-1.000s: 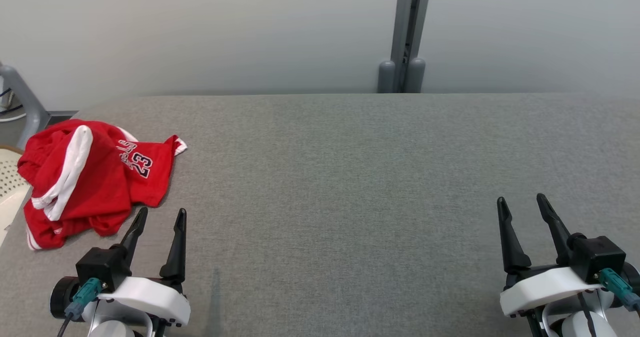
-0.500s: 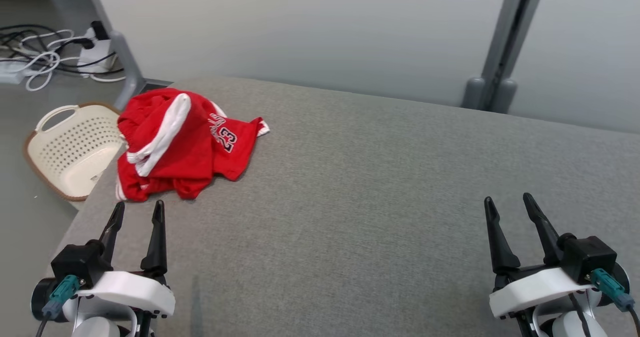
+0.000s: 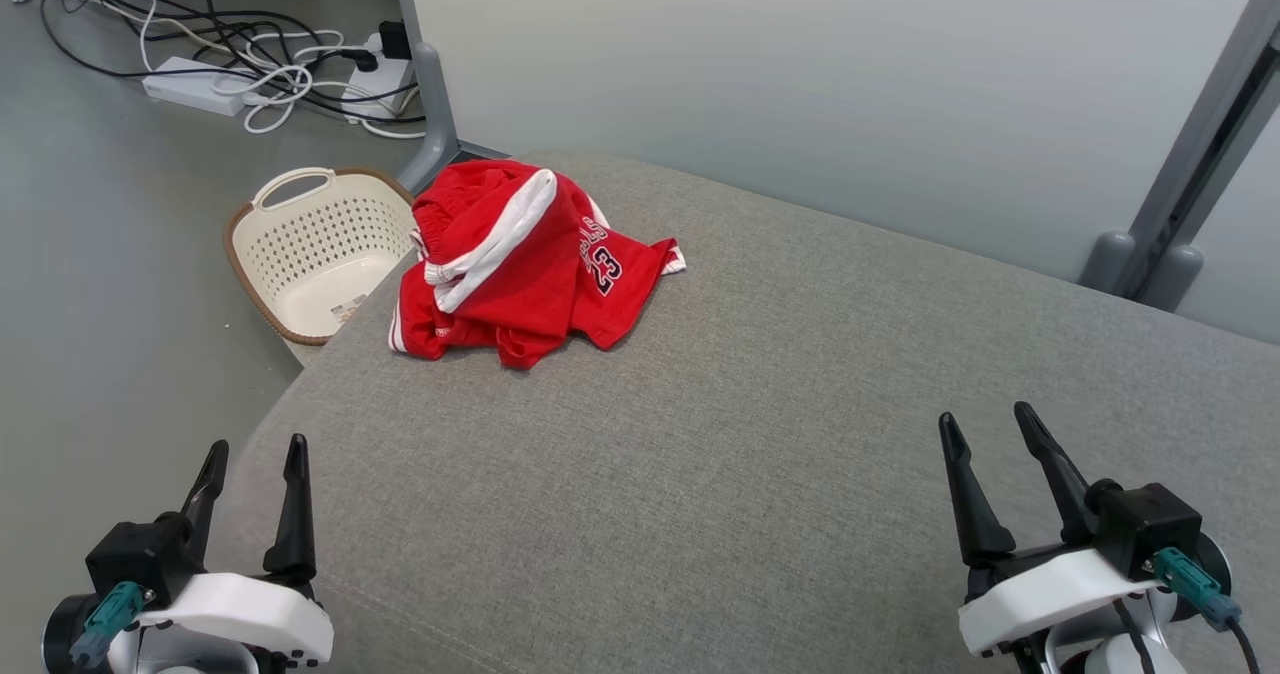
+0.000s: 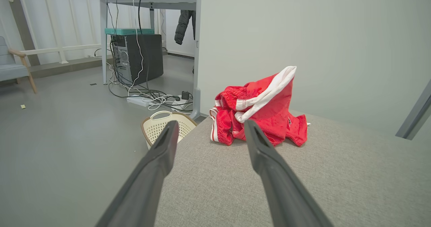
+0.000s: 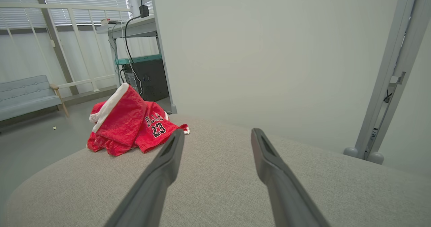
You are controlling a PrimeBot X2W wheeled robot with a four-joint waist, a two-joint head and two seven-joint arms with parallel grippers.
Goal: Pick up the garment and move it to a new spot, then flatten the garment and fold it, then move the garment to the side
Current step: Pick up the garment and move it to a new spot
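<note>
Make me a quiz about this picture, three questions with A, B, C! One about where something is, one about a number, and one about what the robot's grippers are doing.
1. Where is the basket?
A. On the floor beside the table
B. On top of the table
C. Hanging on the wall

2. Which number is on the red garment?
A. 7
B. 23
C. 45

3. How are the left gripper and right gripper?
A. Both open and empty
B. Both shut on the garment
C. One holds the basket

Answers:
1 A, the basket stands on the floor just off the table's corner.
2 B, the right wrist view shows 23 in dark digits.
3 A, each gripper's fingers stand apart with nothing between them.
</note>
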